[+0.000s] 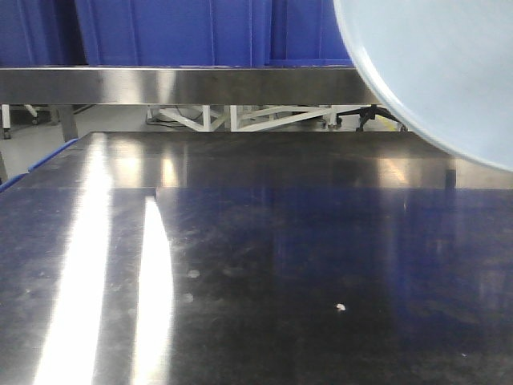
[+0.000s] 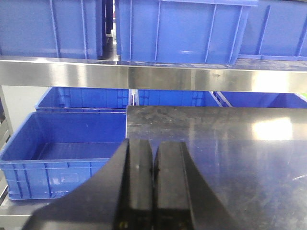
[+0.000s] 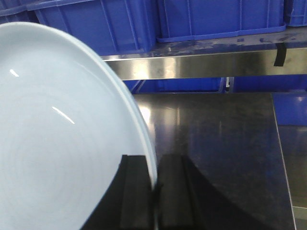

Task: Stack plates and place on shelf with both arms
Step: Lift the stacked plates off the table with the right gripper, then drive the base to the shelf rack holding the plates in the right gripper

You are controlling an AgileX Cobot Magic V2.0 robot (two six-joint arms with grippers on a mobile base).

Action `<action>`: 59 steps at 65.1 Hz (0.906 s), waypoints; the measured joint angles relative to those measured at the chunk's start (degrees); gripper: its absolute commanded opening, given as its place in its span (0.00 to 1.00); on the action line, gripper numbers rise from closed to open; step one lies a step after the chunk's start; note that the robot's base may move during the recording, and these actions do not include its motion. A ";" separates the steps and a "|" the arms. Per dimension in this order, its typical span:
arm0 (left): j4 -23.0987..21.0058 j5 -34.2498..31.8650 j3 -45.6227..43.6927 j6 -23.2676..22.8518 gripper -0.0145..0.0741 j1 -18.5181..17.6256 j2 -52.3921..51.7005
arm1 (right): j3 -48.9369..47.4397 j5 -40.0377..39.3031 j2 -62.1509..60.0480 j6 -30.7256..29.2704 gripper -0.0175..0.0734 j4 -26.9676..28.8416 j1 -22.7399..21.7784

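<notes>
Plate (image 3: 57, 143) rim is pinched between the two black fingers (image 3: 136, 191) of the right hand (image 3: 156, 201). That hand is closed down to the thickness of the rim. The plate stands tilted on edge, and its pale glossy face fills the left of the right wrist view. In the front view it hangs in the upper right corner, off the bench (image 1: 280, 281), with its curved edge crossing the front rail of the shelf (image 1: 184, 85). I cannot tell whether a second plate lies against it.

The left hand (image 2: 153, 187) is closed, its fingers pressed together with nothing between them. It points toward the shelf, about in line with the left edge of the dark, reflective bench. Blue crates (image 2: 182, 28) stand in a row on the shelf above the rail. An open blue crate (image 2: 62, 143) sits lower down, to the left of the bench.
</notes>
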 measured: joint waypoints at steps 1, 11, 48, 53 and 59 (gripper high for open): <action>0.00 0.00 0.00 0.00 0.26 0.00 0.00 | 0.00 0.00 0.00 0.00 0.25 0.00 0.00; 0.00 0.00 0.00 0.00 0.26 0.00 0.00 | 0.00 0.00 0.00 0.00 0.25 0.00 0.00; 0.00 0.00 0.00 0.00 0.26 0.00 0.00 | 0.00 0.00 0.00 0.00 0.25 0.00 0.00; 0.00 0.00 0.00 0.00 0.26 0.00 0.00 | 0.00 0.00 0.00 0.00 0.25 0.00 0.00; 0.00 0.00 0.00 0.00 0.26 0.00 0.00 | 0.00 0.00 0.00 0.00 0.25 0.00 0.00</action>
